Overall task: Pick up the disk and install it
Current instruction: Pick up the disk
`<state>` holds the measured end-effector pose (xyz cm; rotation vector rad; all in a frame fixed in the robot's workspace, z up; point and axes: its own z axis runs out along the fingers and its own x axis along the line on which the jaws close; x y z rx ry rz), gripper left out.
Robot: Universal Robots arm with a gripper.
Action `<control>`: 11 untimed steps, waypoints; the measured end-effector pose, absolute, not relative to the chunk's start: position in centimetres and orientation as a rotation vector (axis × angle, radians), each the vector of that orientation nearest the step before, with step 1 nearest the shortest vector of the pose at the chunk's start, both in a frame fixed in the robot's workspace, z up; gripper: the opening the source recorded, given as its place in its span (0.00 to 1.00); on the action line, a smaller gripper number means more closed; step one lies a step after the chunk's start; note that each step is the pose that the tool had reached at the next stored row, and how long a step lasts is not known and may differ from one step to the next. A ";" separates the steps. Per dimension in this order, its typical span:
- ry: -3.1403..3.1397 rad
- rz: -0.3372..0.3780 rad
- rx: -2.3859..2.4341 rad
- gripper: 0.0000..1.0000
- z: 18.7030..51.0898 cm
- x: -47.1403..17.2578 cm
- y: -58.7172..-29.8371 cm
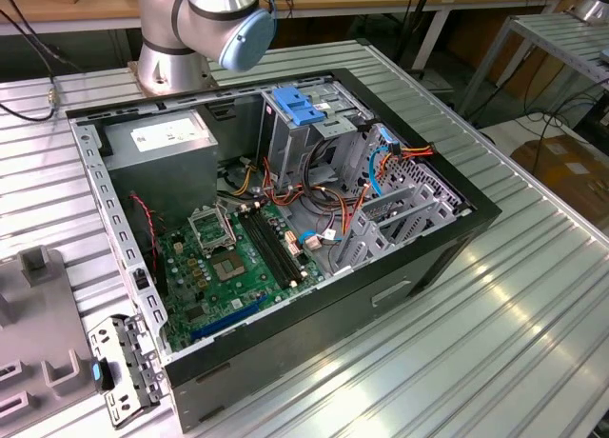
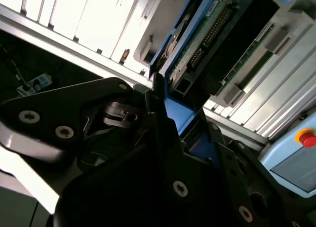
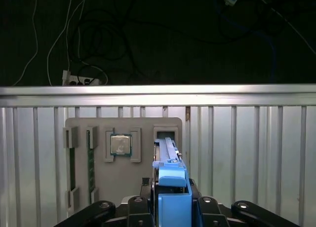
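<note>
blue-railed, the disk (image 3: 172,185) stands edge-on, clamped in the gripper (image 3: 171,207), whose dark body hides its near end; beyond the tool lies a grey tray (image 3: 123,177) on the ribbed metal table (image 3: 247,153).

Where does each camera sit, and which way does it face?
Exterior view: off the arm, high up, looking down into the open computer case; the arm's base shows.
First wrist view: on the wrist, looking past the gripper to the grey tray.
Second wrist view: on the wrist, close on the disk.
Both wrist views share the gripper holding the disk.
</note>
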<state>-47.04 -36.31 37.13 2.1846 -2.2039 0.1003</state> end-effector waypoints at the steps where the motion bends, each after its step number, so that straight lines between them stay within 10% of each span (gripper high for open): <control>1: -2.204 0.101 2.184 0.37 37.4 -47.0 -36.3; 11: -2.201 0.111 2.182 0.37 40.3 -47.0 -36.3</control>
